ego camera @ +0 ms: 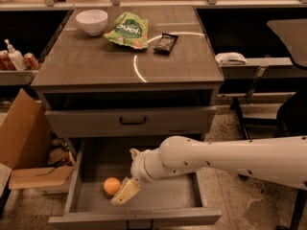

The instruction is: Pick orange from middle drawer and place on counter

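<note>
The orange (112, 186) lies on the grey floor of the open middle drawer (177, 195), toward its left front. My white arm reaches in from the right, and my gripper (124, 191) hangs inside the drawer just right of the orange, its pale fingers pointing down and left, almost touching the fruit. The orange rests on the drawer floor, not lifted. The counter (96, 63) is the wood-grain cabinet top above, with a curved white arc streak.
On the counter stand a white bowl (91, 21), a green snack bag (128, 30) and a dark packet (166, 43). A closed drawer front with a black handle (132, 121) sits above the open drawer. A cardboard box (24, 143) stands at the left, bottles (14, 57) on a left shelf.
</note>
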Motion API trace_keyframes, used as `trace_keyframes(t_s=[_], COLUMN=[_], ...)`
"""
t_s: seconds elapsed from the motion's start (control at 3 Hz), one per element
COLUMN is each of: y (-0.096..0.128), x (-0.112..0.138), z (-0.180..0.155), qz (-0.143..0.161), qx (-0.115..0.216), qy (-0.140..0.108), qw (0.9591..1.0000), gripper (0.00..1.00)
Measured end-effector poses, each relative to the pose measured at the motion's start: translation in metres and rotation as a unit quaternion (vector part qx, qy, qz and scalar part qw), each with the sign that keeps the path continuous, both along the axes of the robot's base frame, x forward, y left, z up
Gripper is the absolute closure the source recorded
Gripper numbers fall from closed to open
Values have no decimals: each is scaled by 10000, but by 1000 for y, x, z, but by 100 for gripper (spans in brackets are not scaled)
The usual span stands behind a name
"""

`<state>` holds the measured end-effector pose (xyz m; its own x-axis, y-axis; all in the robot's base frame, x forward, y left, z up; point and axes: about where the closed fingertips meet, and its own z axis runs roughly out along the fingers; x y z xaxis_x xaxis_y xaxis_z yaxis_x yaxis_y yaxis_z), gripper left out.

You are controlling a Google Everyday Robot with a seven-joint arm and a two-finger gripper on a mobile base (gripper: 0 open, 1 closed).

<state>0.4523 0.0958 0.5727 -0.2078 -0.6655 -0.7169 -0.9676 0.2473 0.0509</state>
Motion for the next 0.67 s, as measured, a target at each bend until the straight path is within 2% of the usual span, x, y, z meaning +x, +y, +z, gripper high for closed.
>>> trace_keyframes(t_s=[0.33, 0.67], y=[11, 11], x=[8, 8], z=[-30, -30], qz=[182, 184], qx=[285, 285], qy=[146, 144], qw=[9993, 9993], gripper=[0, 0])
